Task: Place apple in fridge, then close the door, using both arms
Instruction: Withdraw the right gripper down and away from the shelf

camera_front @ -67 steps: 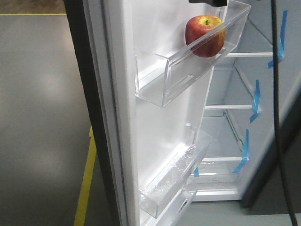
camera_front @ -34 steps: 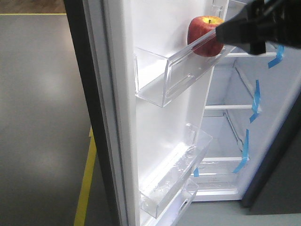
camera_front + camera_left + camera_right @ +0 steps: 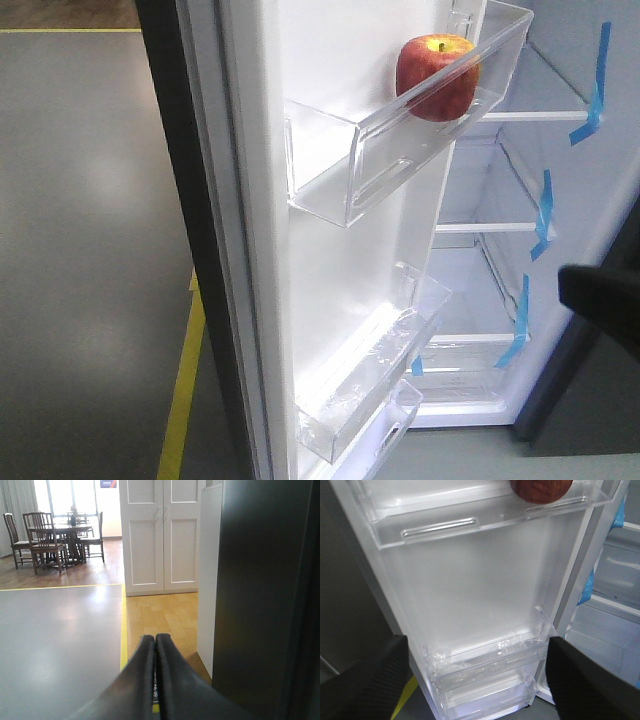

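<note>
The apple [image 3: 437, 75] sits in the upper bin [image 3: 400, 150] on the inside of the open door [image 3: 330, 270], at the end of the bin nearest the fridge [image 3: 610, 200]. It rests upright, stem dimple on top, against the clear front wall. In the right wrist view only its lower part [image 3: 540, 490] shows at the top edge, inside the same bin [image 3: 470, 520].

The right hand [image 3: 476, 641] is spread wide and holds nothing. Its 2 fingers [image 3: 375, 680] stand at either side of the view, facing the door's white lining below the apple, level with the 2 lower bins [image 3: 485, 670], and well apart from the fruit.

The left hand [image 3: 155, 647] is closed, its 2 fingers [image 3: 142, 670] pressed together with nothing between them. It is just beside the dark grey outer face of the door [image 3: 260, 600]; whether it touches cannot be told.

Inside the fridge, white shelves [image 3: 480, 228] carry blue tape strips [image 3: 543, 215]. A dark blurred shape [image 3: 605, 300] cuts in at the right edge of the front view. A yellow line [image 3: 180, 390] runs along the grey floor [image 3: 90, 250].
</note>
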